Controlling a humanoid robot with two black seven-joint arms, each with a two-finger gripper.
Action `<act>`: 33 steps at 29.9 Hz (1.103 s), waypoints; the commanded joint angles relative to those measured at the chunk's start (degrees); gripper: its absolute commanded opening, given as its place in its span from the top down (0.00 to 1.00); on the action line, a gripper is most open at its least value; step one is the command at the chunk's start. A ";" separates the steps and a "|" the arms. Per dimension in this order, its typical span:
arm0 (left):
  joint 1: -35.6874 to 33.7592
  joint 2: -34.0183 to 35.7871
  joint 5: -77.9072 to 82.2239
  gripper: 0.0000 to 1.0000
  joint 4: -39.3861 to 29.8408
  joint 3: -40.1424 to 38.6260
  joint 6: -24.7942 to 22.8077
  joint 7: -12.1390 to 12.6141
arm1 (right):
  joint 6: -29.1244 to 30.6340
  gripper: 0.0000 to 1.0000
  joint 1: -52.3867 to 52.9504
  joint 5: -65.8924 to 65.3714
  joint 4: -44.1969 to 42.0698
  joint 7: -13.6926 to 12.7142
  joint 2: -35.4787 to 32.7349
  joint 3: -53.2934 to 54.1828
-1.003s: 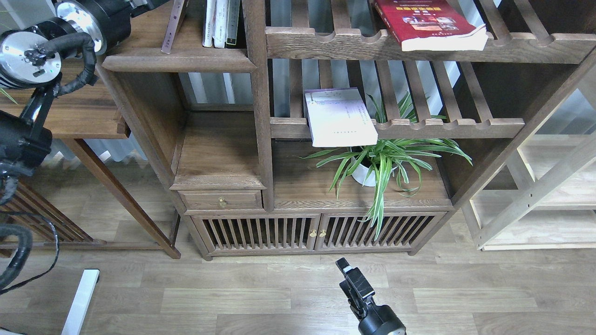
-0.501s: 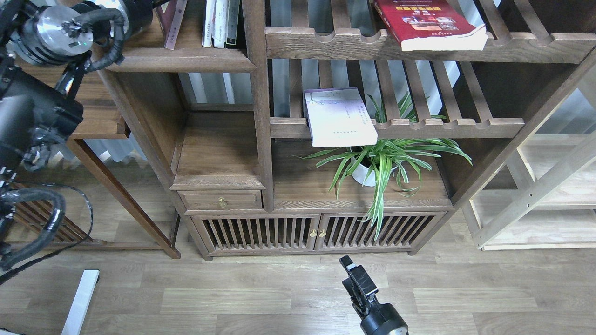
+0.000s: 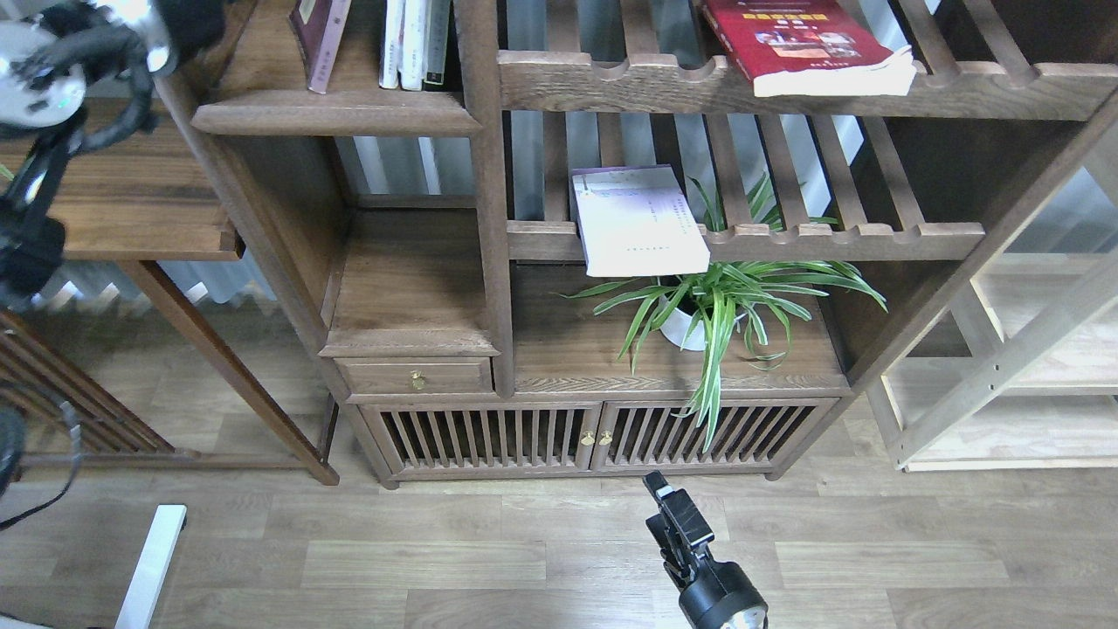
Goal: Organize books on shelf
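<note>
Books, near to far: the pale book lies flat on the lower slatted rack above the plant; the red book lies on the upper rack; the maroon book leans on the shelf. Right gripper hangs low, its fingers unreadable; the left one is out of sight.

A home-like study or showroom: dark wood bookcase mid-frame, books at top, potted plant, plank floor below

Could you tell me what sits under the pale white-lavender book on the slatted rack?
A potted green striped-leaf plant in a white pot sits beneath the pale white-lavender book; the book hides the plant's rear leaves.
</note>
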 commanded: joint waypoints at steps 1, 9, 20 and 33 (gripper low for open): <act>5.50 1.49 -1.09 0.00 -6.62 -2.87 -0.21 -0.01 | 0.00 0.01 1.45 0.26 0.95 -0.04 0.01 -0.26; 14.65 1.31 -1.36 0.01 -16.74 -8.15 -0.65 -0.01 | 0.00 0.02 4.78 0.08 3.50 0.14 0.01 0.53; 25.72 -1.49 -11.37 0.04 -19.65 -13.60 -21.36 -0.01 | 0.00 0.01 7.16 0.61 9.82 -0.13 0.01 1.93; 42.16 -10.89 -22.70 0.01 -17.63 -16.33 -30.94 -0.01 | 0.00 0.01 7.34 0.87 17.47 -0.57 0.01 3.08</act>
